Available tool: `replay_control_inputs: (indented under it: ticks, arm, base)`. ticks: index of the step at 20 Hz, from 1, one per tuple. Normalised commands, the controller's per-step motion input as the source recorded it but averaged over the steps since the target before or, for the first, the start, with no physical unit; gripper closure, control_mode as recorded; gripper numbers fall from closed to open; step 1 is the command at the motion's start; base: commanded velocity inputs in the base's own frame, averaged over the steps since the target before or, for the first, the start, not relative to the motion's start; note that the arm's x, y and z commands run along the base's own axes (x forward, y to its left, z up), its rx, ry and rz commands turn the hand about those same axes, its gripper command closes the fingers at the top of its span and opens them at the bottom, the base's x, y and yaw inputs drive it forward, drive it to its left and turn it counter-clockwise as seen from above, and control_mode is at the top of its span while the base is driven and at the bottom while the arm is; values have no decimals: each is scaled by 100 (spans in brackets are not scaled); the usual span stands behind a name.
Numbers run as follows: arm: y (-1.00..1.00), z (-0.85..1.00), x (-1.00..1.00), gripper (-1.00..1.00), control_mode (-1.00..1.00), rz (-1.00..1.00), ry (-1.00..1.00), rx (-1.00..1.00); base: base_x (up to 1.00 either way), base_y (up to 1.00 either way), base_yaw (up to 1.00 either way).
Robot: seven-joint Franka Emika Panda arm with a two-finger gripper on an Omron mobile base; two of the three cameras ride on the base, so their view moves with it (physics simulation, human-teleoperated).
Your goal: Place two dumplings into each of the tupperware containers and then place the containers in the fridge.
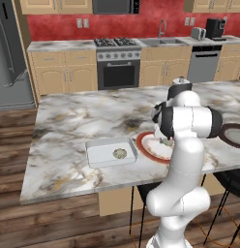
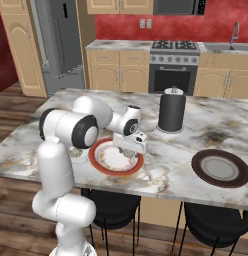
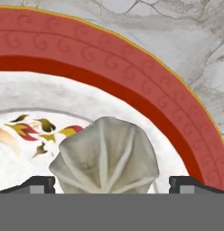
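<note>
One beige pleated dumpling (image 3: 105,158) lies on the red-rimmed plate (image 3: 132,90), and my gripper (image 3: 112,183) stands open over it, one dark fingertip (image 3: 41,184) on each side. The right base view has the gripper (image 2: 129,151) low over that plate (image 2: 103,162). Left of the plate sits a flat translucent white tupperware container (image 1: 95,154) holding another dumpling (image 1: 120,153). The grey fridge (image 1: 8,53) stands at the far left with an upper door open.
A dark brown round plate (image 2: 220,168) lies at the island's right end. A black cylinder (image 2: 171,112) stands upright behind the red plate. Dark stools (image 2: 113,202) tuck under the island's near edge. Stove and cabinets line the back wall.
</note>
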Motion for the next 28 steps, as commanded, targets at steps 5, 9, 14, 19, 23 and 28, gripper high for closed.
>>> replay_control_inputs:
  ticks: [5,9,14,19,23,28]
  arm:
    - [0,-10,0,-100,-100,0,2,0]
    - [0,0,0,100,-100,0,3,0]
    - [0,0,0,100,-100,0,2,0]
    - [0,5,-23,100,-100,0,-3,-1]
    - [11,28,-54,100,-100,0,-8,-3]
    - [38,65,-46,100,-100,-1,-1,-1]
  base:
    - [0,0,0]
    - [0,0,0]
    - [0,0,0]
    - [0,0,0]
    - [0,0,0]
    - [0,0,0]
